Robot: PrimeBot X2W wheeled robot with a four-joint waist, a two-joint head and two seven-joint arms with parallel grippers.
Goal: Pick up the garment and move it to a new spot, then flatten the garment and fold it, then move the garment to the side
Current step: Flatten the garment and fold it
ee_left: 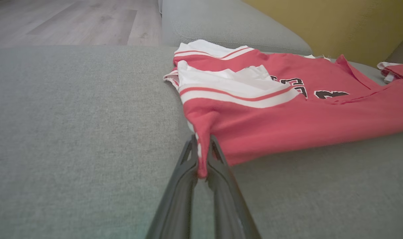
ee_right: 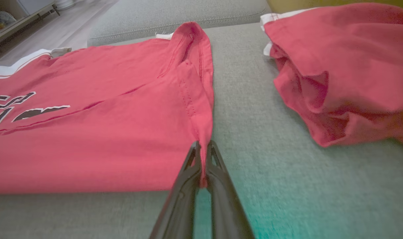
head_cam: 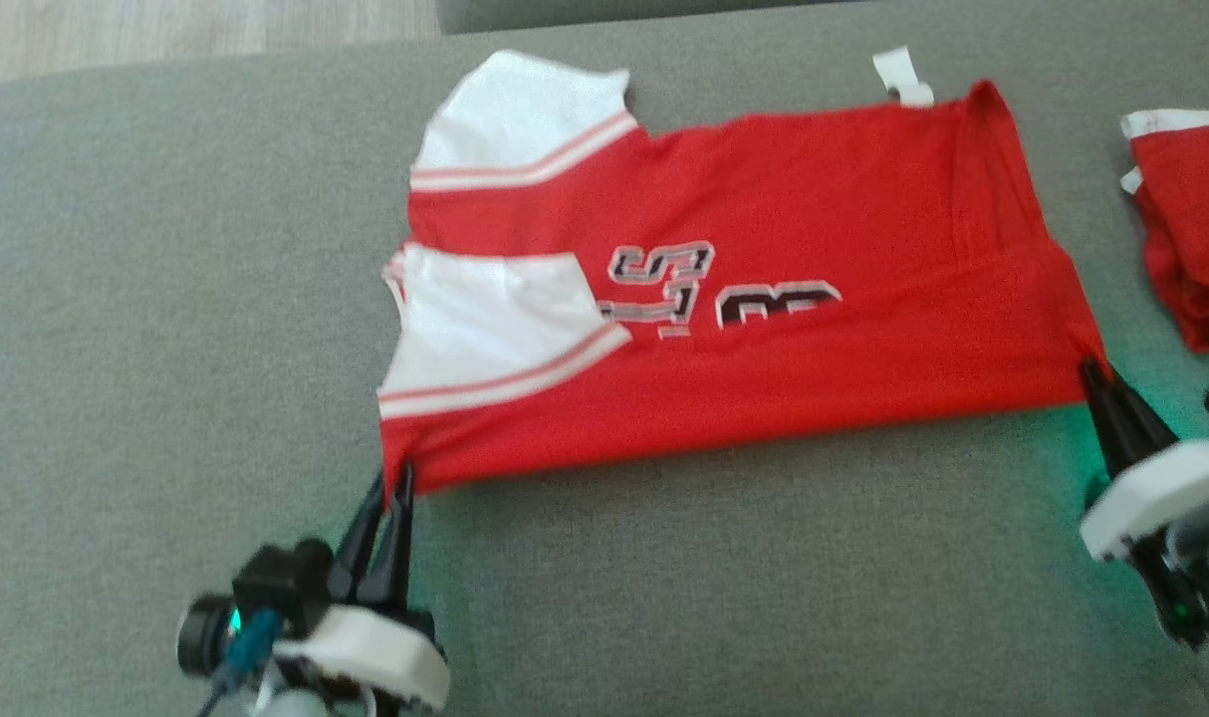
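Observation:
The garment (head_cam: 794, 368) is a red jersey with white sleeves and dark numbers, lying folded lengthwise on a grey cushion (head_cam: 166, 349). My left gripper (head_cam: 395, 476) is shut on its near left corner; the left wrist view shows red cloth (ee_left: 221, 122) pinched between the two dark fingers of that gripper (ee_left: 201, 141). My right gripper (head_cam: 1090, 366) is shut on the near right corner, and in the right wrist view the hem (ee_right: 201, 113) runs down into the closed tips of that gripper (ee_right: 203, 146).
A second red and white garment (head_cam: 1192, 229) lies bunched at the right edge, close to my right gripper, also large in the right wrist view (ee_right: 341, 73). A wooden floor (ee_left: 72, 20) lies beyond the cushion's far left. Another cushion (ee_left: 228, 26) rises behind.

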